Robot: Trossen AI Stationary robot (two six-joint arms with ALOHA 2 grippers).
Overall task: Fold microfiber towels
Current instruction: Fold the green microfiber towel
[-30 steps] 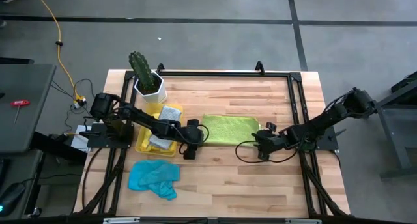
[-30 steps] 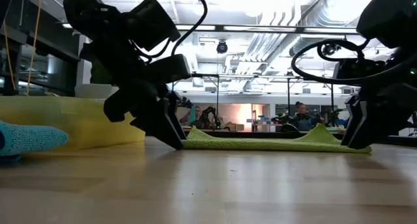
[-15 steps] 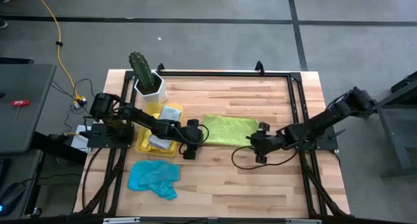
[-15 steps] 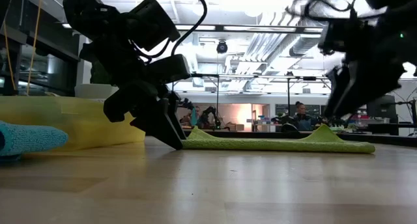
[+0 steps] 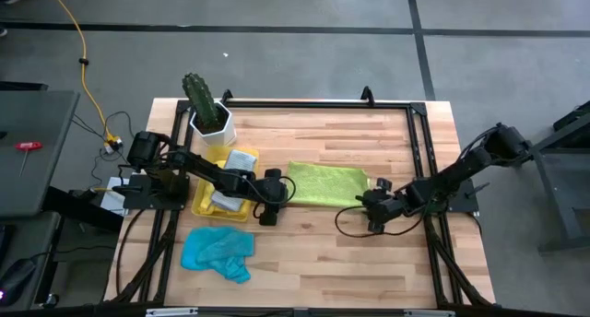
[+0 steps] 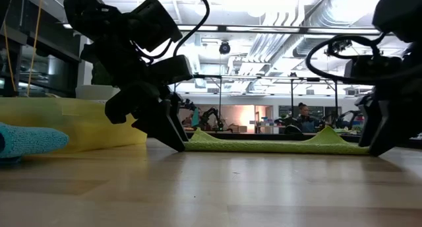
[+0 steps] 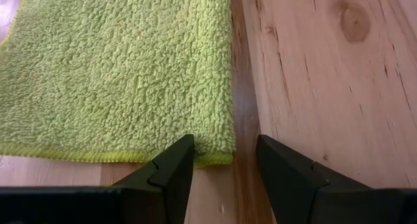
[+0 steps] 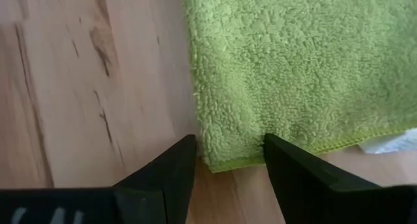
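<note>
**A:** So where's the lime green towel (image 5: 324,183) sitting? Middle of the wooden counter (image 5: 369,252), lying flat, looks folded to a rectangle from above.

**B:** Yep. Left pincer (image 5: 288,192) is down at the towel's left near corner, and in its wrist cam the two fingers (image 7: 171,168) are spread with the corner of the cloth poking in between them. Not clamped on it, just straddling.

**A:** Same deal on the other end. Right pincer (image 5: 374,199) is low at the right near corner, fingers (image 8: 171,167) parted, the towel's corner in the gap. Neither one is pinching anything as far as I can see.

**B:** From the low cam the towel has a little peak at each end, otherwise flat on the counter.

**A:** There's also a light blue towel (image 5: 218,252) crumpled near the front left, well apart from the green one. Yellow tray (image 5: 201,204) sits under the left arm, with a potted cactus (image 5: 205,103) at the back left.
</note>
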